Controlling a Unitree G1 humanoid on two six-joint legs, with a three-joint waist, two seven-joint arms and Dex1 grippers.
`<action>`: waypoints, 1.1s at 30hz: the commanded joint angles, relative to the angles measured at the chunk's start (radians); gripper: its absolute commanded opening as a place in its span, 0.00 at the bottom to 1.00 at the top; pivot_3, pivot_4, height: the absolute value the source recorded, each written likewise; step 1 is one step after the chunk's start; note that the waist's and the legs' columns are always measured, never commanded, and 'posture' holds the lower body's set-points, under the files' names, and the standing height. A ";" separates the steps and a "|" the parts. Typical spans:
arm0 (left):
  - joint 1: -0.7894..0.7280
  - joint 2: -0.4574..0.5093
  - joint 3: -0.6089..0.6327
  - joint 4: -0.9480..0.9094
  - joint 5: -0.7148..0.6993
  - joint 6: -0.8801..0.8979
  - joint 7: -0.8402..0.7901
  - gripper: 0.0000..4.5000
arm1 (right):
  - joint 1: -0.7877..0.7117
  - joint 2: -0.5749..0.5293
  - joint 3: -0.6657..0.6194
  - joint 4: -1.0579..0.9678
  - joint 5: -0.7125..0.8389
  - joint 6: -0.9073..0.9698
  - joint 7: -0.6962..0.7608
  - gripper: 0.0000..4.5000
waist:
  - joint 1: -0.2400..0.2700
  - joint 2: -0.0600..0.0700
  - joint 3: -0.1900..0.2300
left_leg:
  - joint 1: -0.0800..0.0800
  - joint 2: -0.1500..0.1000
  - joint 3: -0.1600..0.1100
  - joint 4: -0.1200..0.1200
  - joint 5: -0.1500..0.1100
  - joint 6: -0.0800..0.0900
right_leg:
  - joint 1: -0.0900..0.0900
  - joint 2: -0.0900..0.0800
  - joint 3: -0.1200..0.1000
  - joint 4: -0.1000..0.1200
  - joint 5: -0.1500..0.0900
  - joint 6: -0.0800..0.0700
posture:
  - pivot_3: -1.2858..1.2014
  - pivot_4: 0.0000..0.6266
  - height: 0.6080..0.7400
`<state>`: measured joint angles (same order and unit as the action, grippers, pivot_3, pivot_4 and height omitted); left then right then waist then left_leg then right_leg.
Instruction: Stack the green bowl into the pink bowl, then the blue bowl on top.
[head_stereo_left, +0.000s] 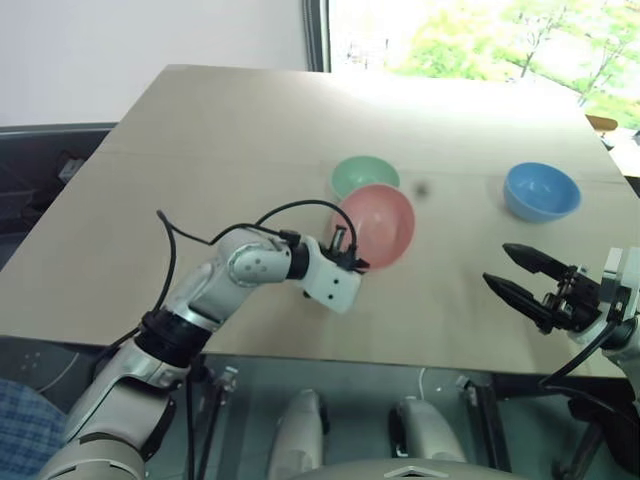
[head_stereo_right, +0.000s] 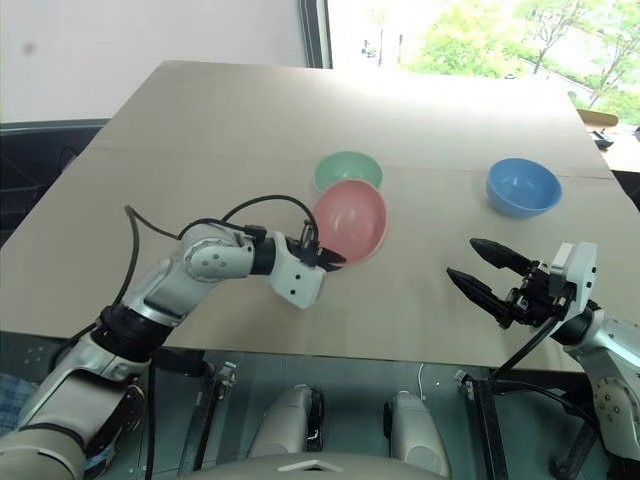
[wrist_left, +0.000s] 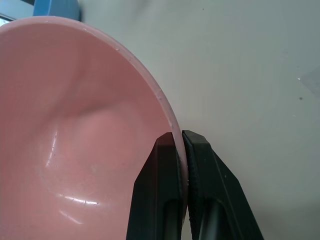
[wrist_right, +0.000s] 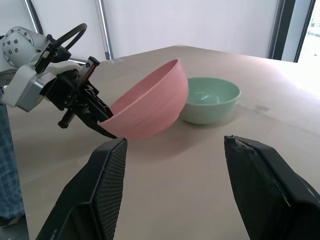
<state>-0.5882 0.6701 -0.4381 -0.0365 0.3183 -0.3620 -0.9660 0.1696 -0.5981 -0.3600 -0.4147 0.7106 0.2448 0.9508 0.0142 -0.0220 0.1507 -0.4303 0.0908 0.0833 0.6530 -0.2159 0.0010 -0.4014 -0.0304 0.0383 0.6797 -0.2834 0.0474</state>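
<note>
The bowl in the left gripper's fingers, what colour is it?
Pale salmon pink: the pink bowl, plain and smooth, clearest in the right wrist view.

One pink bowl (head_stereo_left: 378, 224), one green bowl (head_stereo_left: 364, 175), one blue bowl (head_stereo_left: 541, 190).

You will find no writing, label, brand or number to read anywhere here. The bowls (head_stereo_left: 378, 224) and the desk (head_stereo_left: 200, 160) are plain.
</note>
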 joint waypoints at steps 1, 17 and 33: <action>-0.028 -0.021 0.008 0.015 0.015 -0.054 0.038 0.03 | -0.002 0.002 -0.009 -0.018 -0.001 -0.024 -0.003 0.73 | 0.000 0.000 0.000 | 0.000 0.000 0.000 0.000 0.000 0.000 | 0.000 0.000 0.000 0.000 0.000 0.000 | 0.52 0.24 1.00; -0.028 -0.080 -0.001 0.016 -0.040 -0.073 -0.011 0.62 | 0.008 0.016 -0.006 -0.014 -0.020 -0.041 -0.012 0.73 | 0.000 0.000 0.000 | 0.000 0.000 0.000 0.000 0.000 0.000 | 0.000 0.000 0.000 0.000 0.000 0.000 | 0.52 0.24 1.00; -0.093 0.020 0.089 0.082 -0.123 0.000 -0.088 0.98 | 0.001 0.017 0.001 0.012 -0.030 -0.056 -0.005 0.73 | 0.001 0.000 0.000 | 0.000 0.000 0.000 0.000 0.000 0.000 | 0.000 0.000 0.000 0.000 0.000 0.000 | 0.52 0.24 1.00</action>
<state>-0.6515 0.6817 -0.3882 0.0403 0.2237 -0.3622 -1.0490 0.1766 -0.5813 -0.3551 -0.3943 0.6796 0.2115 0.9362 0.0149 -0.0218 0.1505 -0.4301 0.0909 0.0833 0.6532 -0.2158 0.0010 -0.4011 -0.0303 0.0381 0.6800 -0.2834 0.0475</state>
